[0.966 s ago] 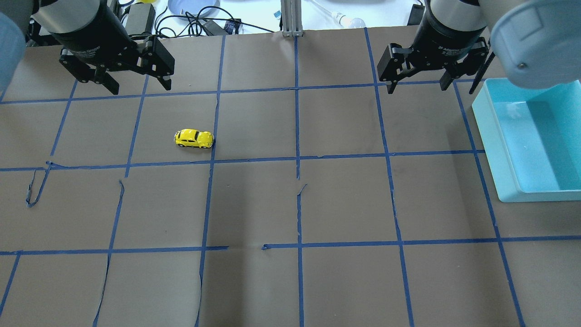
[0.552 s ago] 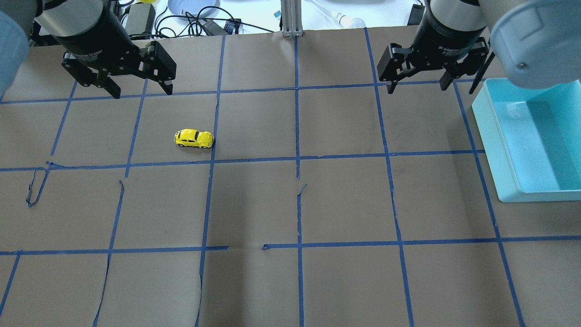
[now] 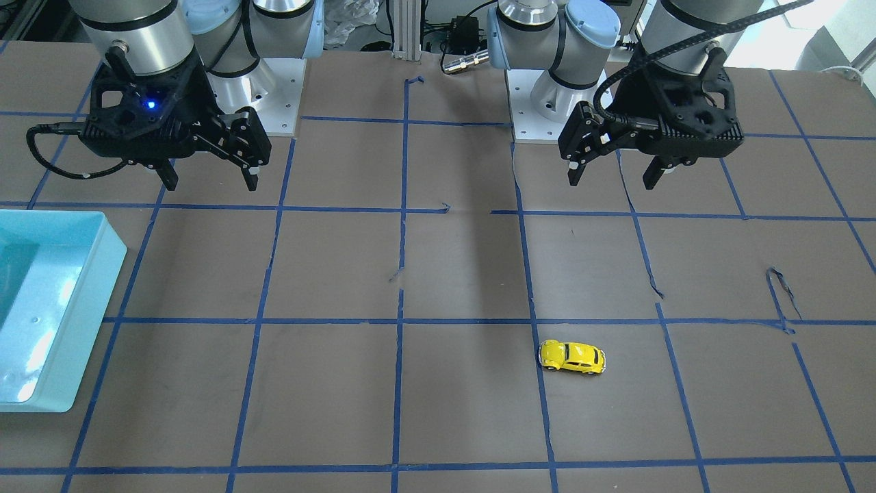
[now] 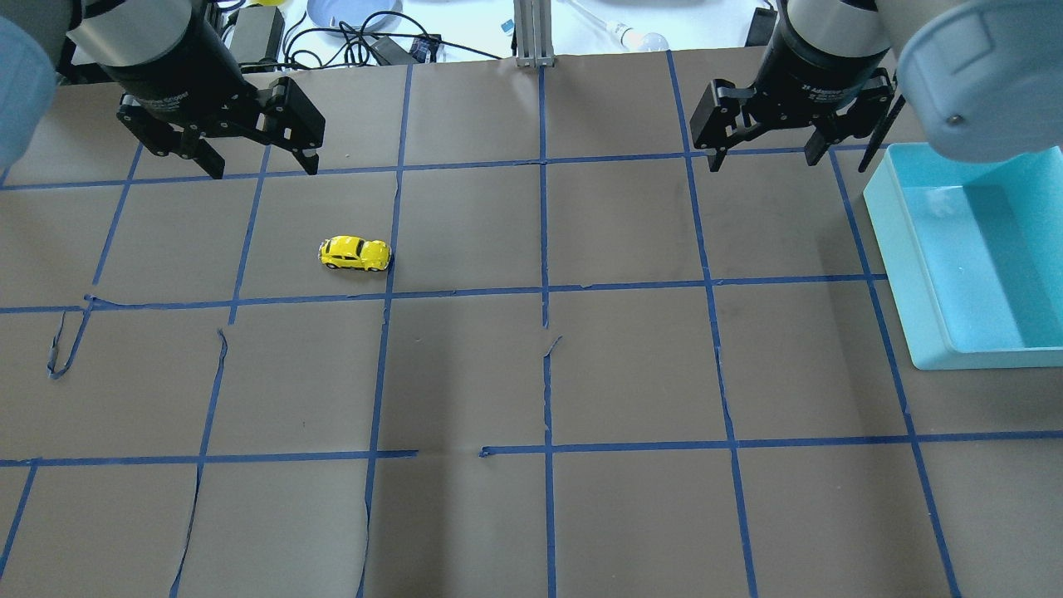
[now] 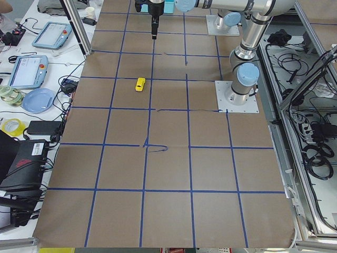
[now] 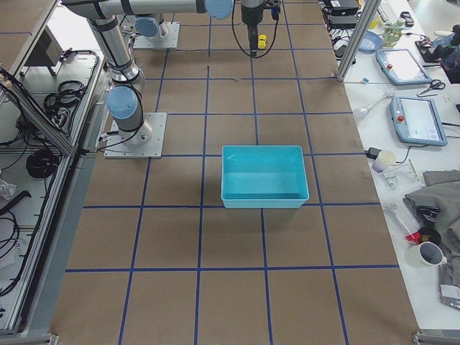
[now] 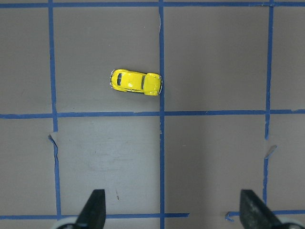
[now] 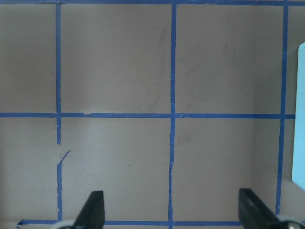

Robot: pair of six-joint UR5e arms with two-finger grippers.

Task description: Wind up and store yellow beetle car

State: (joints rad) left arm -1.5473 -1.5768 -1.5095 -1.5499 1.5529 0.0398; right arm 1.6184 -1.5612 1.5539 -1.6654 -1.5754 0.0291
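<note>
The yellow beetle car [image 4: 355, 253] sat on its wheels, left of the middle in the overhead view. The left gripper [image 4: 262, 166] hung at the upper left, fingers spread wide, empty. The right gripper [image 4: 764, 159] hung at the upper right, fingers spread too, near the teal bin [image 4: 893, 249].

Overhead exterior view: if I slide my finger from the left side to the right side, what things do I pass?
left tool → yellow beetle car → right tool → blue bin
</note>
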